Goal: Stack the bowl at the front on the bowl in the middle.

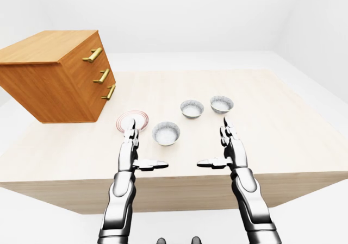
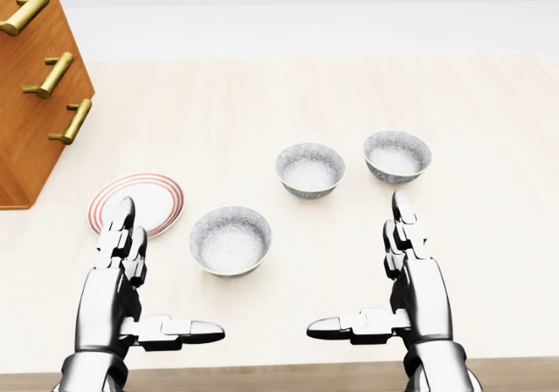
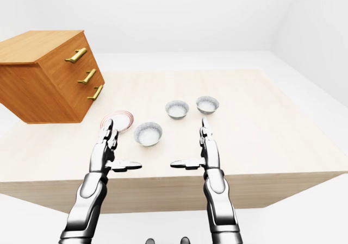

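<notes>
Pale wood makes up the table [image 2: 262,95], and three speckled grey-white bowls stand on it, all upright and apart from one another. Reading the head view as a clock face, the front bowl [image 2: 230,240] sits just off the centre toward 7 o'clock. The middle bowl [image 2: 310,169] lies between 1 and 2 o'clock from it, with a strip of bare table between them. The third bowl [image 2: 397,156] stands at about 3 o'clock from the middle one, near it but not touching. A white plate [image 2: 155,198] with red rings lies flat at 10 o'clock from the front bowl, just beside it. A brown chest of drawers [image 2: 35,165] with three brass handles fills the 10 o'clock corner.

The left hand [image 2: 113,292] hovers at 8 o'clock from the front bowl, fingers straight toward 12 and spread wide from the thumb, which points to 3 o'clock; its fingertips overlap the plate's lower rim in this view. The right hand [image 2: 419,287] mirrors it at 4 o'clock, thumb toward 9, equally spread. Both hands are empty and clear of every bowl
</notes>
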Tool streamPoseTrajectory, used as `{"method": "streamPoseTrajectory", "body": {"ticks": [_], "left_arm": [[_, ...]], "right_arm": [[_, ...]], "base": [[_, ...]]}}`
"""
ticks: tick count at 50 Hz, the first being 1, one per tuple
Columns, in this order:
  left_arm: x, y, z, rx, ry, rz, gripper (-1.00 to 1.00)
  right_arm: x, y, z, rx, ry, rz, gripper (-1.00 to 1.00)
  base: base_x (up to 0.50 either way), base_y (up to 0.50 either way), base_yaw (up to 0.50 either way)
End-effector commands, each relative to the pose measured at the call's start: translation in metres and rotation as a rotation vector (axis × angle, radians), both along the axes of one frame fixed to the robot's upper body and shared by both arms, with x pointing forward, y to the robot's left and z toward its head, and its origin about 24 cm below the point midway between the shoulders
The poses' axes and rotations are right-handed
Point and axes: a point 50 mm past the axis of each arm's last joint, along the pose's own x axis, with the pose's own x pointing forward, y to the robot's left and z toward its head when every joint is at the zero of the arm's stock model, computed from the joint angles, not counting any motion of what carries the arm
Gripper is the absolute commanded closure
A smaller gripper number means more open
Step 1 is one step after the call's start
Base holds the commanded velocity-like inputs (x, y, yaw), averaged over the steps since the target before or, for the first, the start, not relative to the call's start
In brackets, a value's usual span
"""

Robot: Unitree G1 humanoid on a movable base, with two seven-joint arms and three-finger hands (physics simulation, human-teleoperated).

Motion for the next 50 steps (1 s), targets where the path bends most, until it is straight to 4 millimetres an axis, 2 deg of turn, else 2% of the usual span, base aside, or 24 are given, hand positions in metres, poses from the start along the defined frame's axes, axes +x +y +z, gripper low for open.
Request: {"method": "streamPoseTrajectory", "body": {"ticks": [1,13,19,20,22,25,27,35,50], "left_arm": [[-0.002,0.007,0.002,0.009,0.008,0.005,-1.0],[-0.003,0.01,0.013,0.015,-0.006,0.006,-1.0],[0.01,0.014,0.041,0.031,-0.115,-0.002,-1.0],[0.015,0.016,0.053,0.036,-0.162,-0.006,-1.0],[0.019,0.018,0.065,0.049,-0.209,-0.008,-1.0],[0.025,0.02,0.079,0.055,-0.261,-0.008,-1.0],[0.026,0.02,0.083,0.054,-0.276,-0.008,-1.0],[0.025,0.016,0.076,0.044,-0.248,-0.021,-1.0],[0.024,0.016,0.076,0.04,-0.25,-0.019,-1.0]], "right_arm": [[-0.003,-0.005,0.004,-0.001,-0.003,0.014,-1.0],[0.0,-0.007,0.01,-0.042,-0.032,-0.014,-1.0],[0.012,-0.008,0.034,-0.092,-0.089,-0.028,-1.0],[0.016,-0.008,0.045,-0.09,-0.131,-0.03,-1.0],[0.019,-0.008,0.053,-0.084,-0.162,-0.024,-1.0],[0.02,-0.008,0.061,-0.076,-0.195,-0.02,-1.0],[0.018,-0.008,0.058,-0.08,-0.184,-0.014,-1.0],[0.014,-0.004,0.049,-0.07,-0.15,0.018,-1.0],[0.017,0.001,0.047,-0.075,-0.141,0.038,-1.0]], "base": [[0.0,0.0,0.0],[0.0,0.0,0.0],[0.0,0.0,0.0],[0.0,0.0,0.0],[0.0,0.0,0.0],[0.0,0.0,0.0],[0.0,0.0,0.0],[0.1,-0.08,0.0],[0.46,-0.14,0.0]]}}
